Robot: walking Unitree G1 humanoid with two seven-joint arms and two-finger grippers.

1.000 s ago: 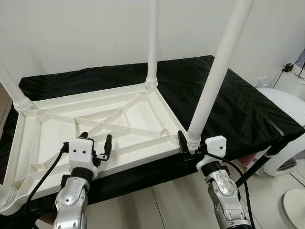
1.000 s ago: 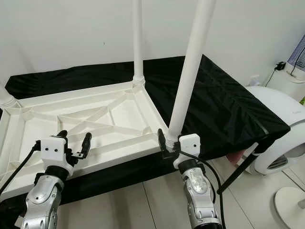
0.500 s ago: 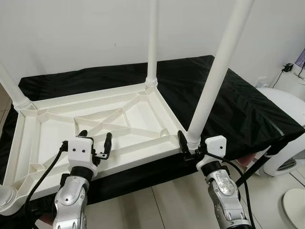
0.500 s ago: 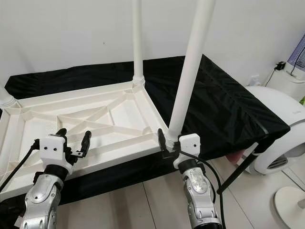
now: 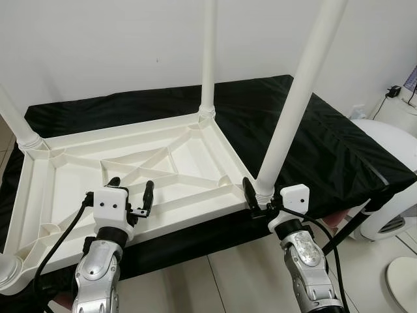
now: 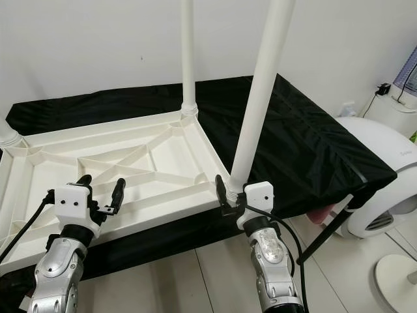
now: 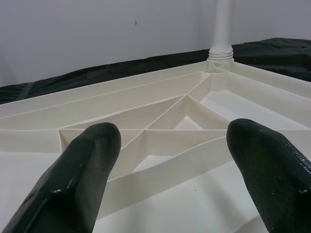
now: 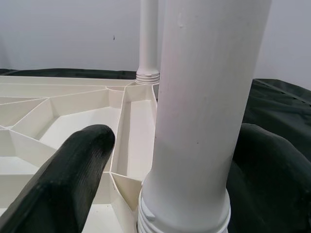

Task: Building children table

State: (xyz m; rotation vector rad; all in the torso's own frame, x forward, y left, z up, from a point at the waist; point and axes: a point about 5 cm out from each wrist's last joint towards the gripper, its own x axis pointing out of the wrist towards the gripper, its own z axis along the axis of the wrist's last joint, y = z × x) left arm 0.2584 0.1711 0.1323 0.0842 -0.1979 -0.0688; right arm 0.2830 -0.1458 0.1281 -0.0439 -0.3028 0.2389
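A white plastic table top [image 5: 124, 134] lies upside down on a black-covered surface, its ribbed underside facing up. Legs stand upright in its corners: the near right leg [image 5: 293, 98], a far leg [image 5: 208, 59], and a far left leg [image 5: 16, 127]. My right gripper [image 5: 264, 195] is open, its fingers [image 8: 63, 179] straddling the base of the near right leg [image 8: 204, 97], with a gap on one side. My left gripper [image 5: 131, 189] is open just above the table top's near rail, and its fingers [image 7: 82, 174] hold nothing.
The black cloth [image 5: 313, 137] stretches right of the table top to a sloping edge. A white rounded appliance [image 5: 397, 169] stands at the right, with a white round base [image 5: 404, 280] on the tiled floor [image 5: 221, 280]. A white wall runs close behind.
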